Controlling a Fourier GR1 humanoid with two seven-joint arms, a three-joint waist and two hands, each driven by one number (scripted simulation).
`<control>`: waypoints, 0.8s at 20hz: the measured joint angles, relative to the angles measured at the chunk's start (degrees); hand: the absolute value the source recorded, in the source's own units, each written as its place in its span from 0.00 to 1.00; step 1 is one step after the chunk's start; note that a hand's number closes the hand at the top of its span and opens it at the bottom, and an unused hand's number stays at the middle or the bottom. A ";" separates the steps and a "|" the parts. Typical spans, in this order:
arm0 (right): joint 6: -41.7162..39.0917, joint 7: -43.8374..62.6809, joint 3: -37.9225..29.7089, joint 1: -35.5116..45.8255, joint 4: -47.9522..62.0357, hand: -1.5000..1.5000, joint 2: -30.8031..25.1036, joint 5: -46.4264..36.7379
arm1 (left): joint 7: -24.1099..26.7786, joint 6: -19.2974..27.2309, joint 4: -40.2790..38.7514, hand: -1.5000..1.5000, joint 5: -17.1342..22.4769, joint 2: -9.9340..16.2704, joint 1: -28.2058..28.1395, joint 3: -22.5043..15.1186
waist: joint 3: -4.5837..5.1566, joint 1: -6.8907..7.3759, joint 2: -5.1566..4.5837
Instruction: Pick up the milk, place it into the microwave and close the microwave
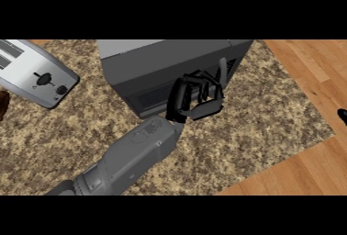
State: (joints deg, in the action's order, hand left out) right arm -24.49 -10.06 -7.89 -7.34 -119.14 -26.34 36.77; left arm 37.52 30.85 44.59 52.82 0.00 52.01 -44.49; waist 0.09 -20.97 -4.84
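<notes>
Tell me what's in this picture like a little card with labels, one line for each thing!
place: speckled kitchen counter
microwave: top middle, door looks shut
left hand: against the microwave's front
right hand: only a black tip shows at the right edge
toaster: silver, top left, apart from the microwave
milk: not in sight

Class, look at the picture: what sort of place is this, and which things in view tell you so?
Most likely a kitchen counter: a microwave and a silver toaster stand on a speckled stone-like countertop, with the robot hand at the microwave's front.
</notes>
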 measured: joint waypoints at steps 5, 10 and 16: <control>0.27 0.87 -0.65 0.64 0.03 0.00 -0.72 1.29 | 1.17 -0.04 -0.39 1.00 1.06 0.01 0.32 -0.50 | -0.04 -0.09 -0.13; -0.56 1.67 -0.49 1.50 -0.35 0.00 -1.65 3.11 | 2.12 -0.01 -0.72 1.00 2.10 -0.01 0.66 -1.05 | -0.08 -0.04 -0.22; -2.13 2.84 0.24 1.74 -0.79 0.00 -2.86 5.59 | 2.79 -0.41 -1.35 1.00 3.50 -0.01 1.16 -1.88 | -0.11 0.11 -0.14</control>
State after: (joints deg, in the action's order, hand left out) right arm -26.61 -7.23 -7.66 -5.60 -119.94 -29.20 42.36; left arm 40.31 30.44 43.24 56.32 -0.01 53.18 -46.37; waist -0.02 -20.86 -4.98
